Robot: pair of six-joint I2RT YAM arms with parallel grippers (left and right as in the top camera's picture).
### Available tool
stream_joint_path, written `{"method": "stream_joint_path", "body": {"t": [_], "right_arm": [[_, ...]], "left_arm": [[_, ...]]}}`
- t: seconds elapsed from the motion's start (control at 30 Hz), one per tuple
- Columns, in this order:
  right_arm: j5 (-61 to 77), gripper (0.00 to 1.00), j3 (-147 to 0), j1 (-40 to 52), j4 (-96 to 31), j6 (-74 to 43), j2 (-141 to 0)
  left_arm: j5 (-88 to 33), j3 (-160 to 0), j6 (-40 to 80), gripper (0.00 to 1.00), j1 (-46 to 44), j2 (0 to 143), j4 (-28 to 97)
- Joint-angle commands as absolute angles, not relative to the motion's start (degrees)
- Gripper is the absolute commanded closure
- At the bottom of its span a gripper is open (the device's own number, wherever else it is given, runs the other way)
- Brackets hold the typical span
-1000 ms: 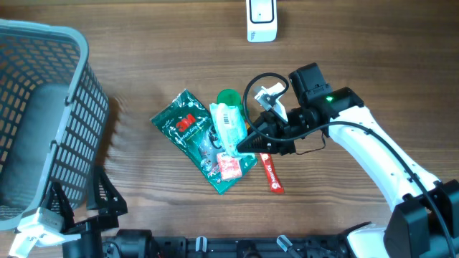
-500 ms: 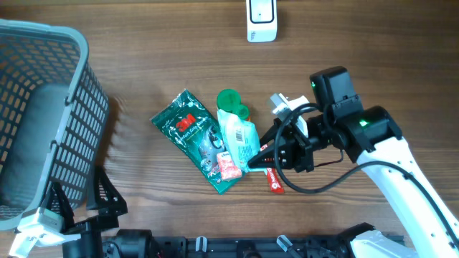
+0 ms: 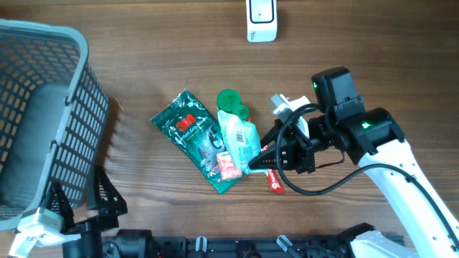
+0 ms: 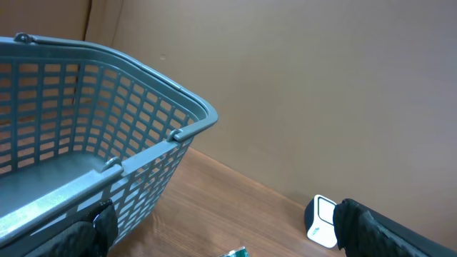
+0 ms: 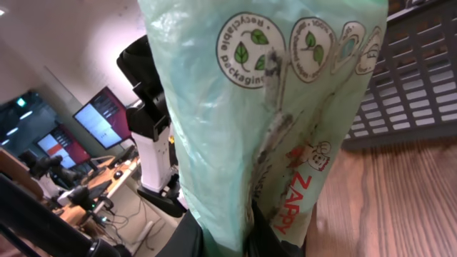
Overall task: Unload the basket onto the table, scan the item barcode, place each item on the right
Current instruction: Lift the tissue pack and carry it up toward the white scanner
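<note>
Right gripper (image 3: 262, 155): one, jaws clamped on the lower right edge of one pale green pouch (image 3: 240, 141), which is held in the air above the right side of a small heap of goods. In the right wrist view the pouch (image 5: 264, 107) stands upright from the fingers and fills the frame; legible print: "recyclable packaging" round a leaf roundel, "100%" in a second roundel, "ZAPPY" in red down the seam. Left gripper (image 4: 225, 228): one, jaws wide apart, holding nothing, at the near left corner beside the basket. Dark green packet (image 3: 188, 130): one, marked "3M" in red, just left of the pouch. Green caps (image 3: 229, 99): two, at the pouch's far end. Pink packet (image 3: 229, 168): one, small, on the green packet's near end; print unreadable. Red sachet (image 3: 272, 179): one, white lettering too small to read, under the right gripper. White scanner (image 3: 262, 20): one, far edge of the table. Grey mesh basket (image 3: 64, 122): one, left side.
</note>
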State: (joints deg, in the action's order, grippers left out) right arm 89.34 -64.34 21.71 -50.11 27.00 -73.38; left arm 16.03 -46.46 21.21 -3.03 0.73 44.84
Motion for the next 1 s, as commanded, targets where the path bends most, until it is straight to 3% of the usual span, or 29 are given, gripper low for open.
{"method": "stream_joint_path", "body": {"t": [0.0,0.13,0.33,0.43,0.6,0.8,0.97], "right_arm": [[92.66,0.96,-65.52,21.85,-50.11,26.74,-72.51],[92.38,0.96,-65.52,21.85,-48.58,27.00,-72.51],[79.72,0.96,-65.87,16.73,-48.58,20.32,-71.59],[63.57,0.96,-67.35,10.22,-45.21,11.14,-70.50],[33.82,0.96,-67.35,9.78,-43.27,-0.23,-71.57],[25.06,0.96,-68.36,9.78,-38.13,-8.19,-83.15],[20.69,0.96,-82.17,9.78,-39.88,-7.40,-98.41]], "left_arm": [[16.58,-46.39,21.45,0.00,-3.31,0.27,44.73],[16.58,-46.39,21.47,0.00,-3.31,0.27,44.73],[16.58,-46.39,21.47,0.00,-3.31,0.27,44.73],[16.58,-46.39,21.47,0.00,-3.33,0.27,44.73],[16.58,-46.39,21.47,0.00,-3.33,0.27,44.73],[16.58,-46.39,21.47,0.00,-3.33,0.27,44.73],[16.58,-46.39,21.47,0.00,-3.31,0.27,44.73]]}}
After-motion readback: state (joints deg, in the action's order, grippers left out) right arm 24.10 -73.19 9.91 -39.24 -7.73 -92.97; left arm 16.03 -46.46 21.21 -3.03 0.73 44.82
